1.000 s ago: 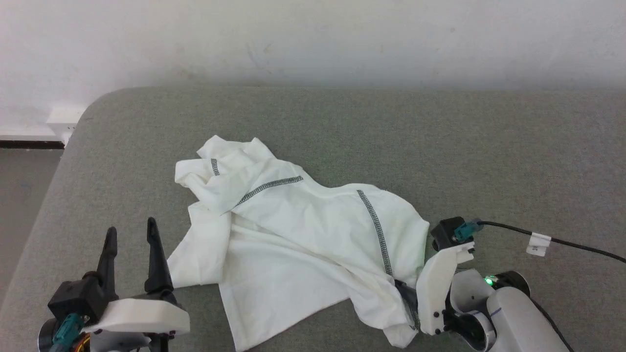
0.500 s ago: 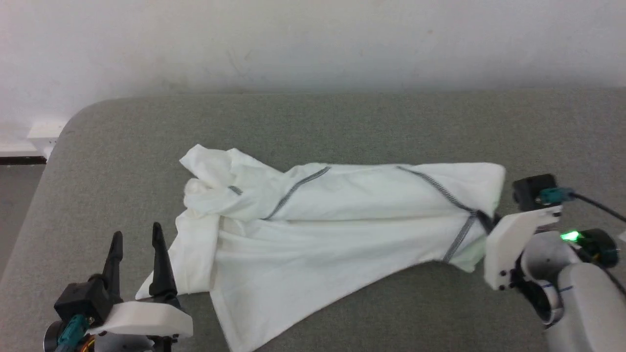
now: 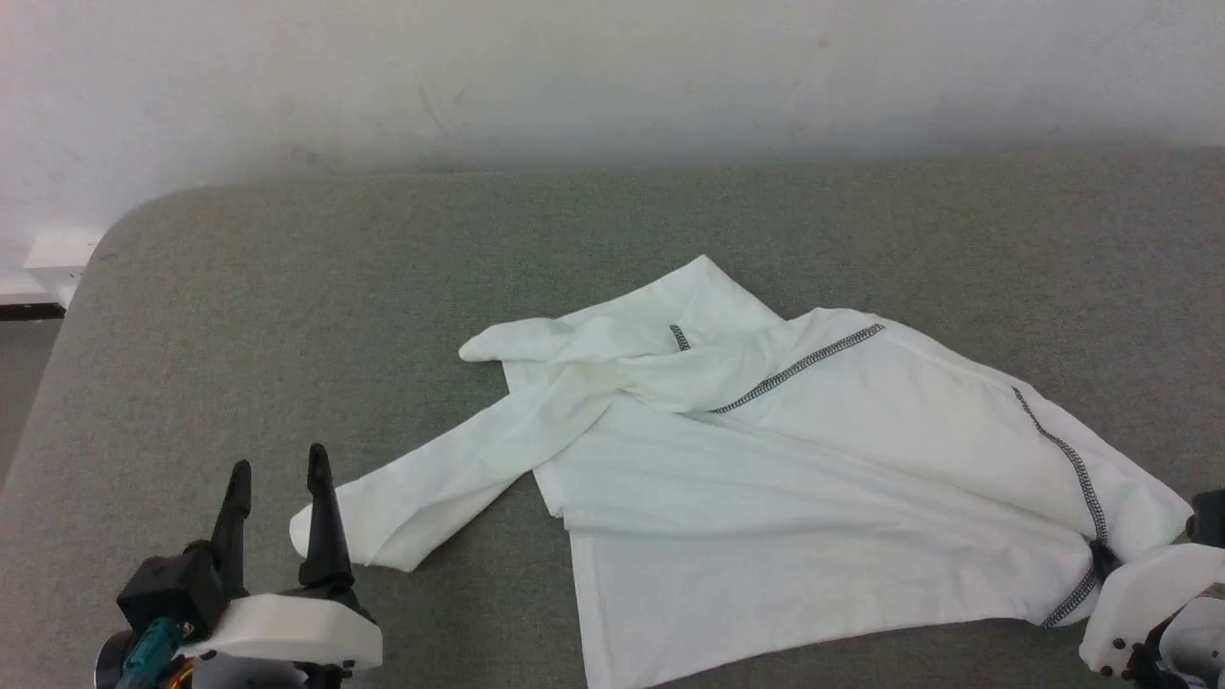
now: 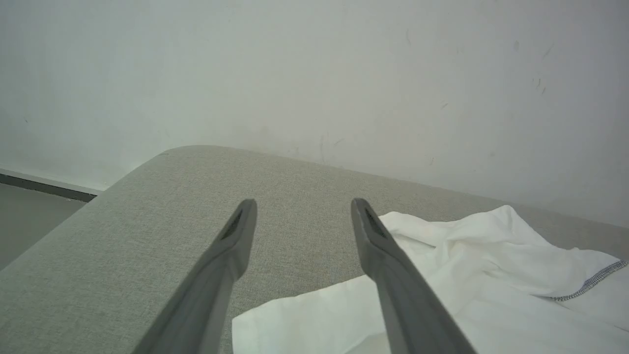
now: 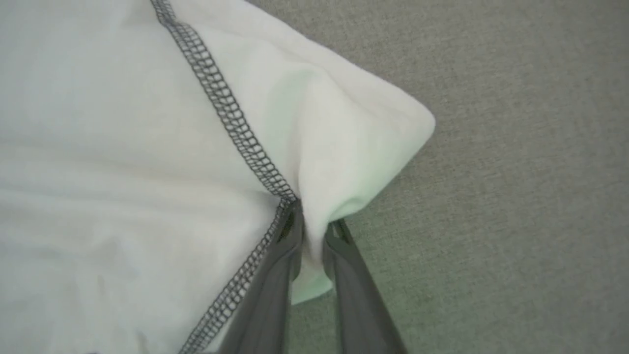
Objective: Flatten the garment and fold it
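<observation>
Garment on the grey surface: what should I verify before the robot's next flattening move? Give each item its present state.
1. Right gripper has a firm hold on the garment: not ok, opening on a bunched corner beside the zigzag seam.
2. Left gripper free to grasp: ok, fingers apart, holding nothing.
3. A free end within the left gripper's approach: ok, the sleeve ends right beside its fingers.
4. Garment flat: not ok, the sleeve crosses the body and folds bunch at the far side.
5. Whole garment lying on the grey surface: cannot tell, the near hem runs to the head view's bottom edge.
</observation>
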